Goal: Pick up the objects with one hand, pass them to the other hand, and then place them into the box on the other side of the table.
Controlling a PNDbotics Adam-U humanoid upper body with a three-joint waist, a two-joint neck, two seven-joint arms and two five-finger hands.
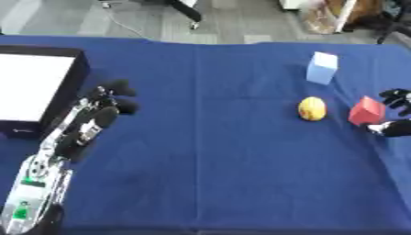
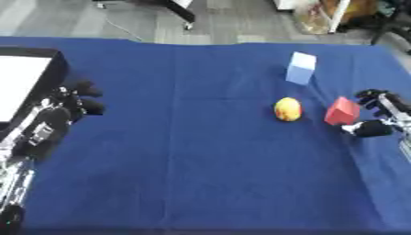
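1. Now my right hand [image 2: 377, 114] sat opened beside the red cube [image 2: 343, 111], fingers flanking it, not clasping.
2. I saw my left hand [image 1: 100, 112] relaxed near the box [image 1: 36, 87].
3. Beyond lay a yellow fruit [image 2: 287, 109] and a blue block [image 2: 301, 68] on the worktop [image 2: 192, 160].

Landmark: yellow fruit [image 1: 312, 109]. Red block [image 1: 367, 110] just right of it, narrow gap between. Light-blue block [image 1: 322, 68] behind it, apart. Blue cloth [image 1: 208, 151] left of fruit bare as far as black-walled box [image 1: 70, 87].
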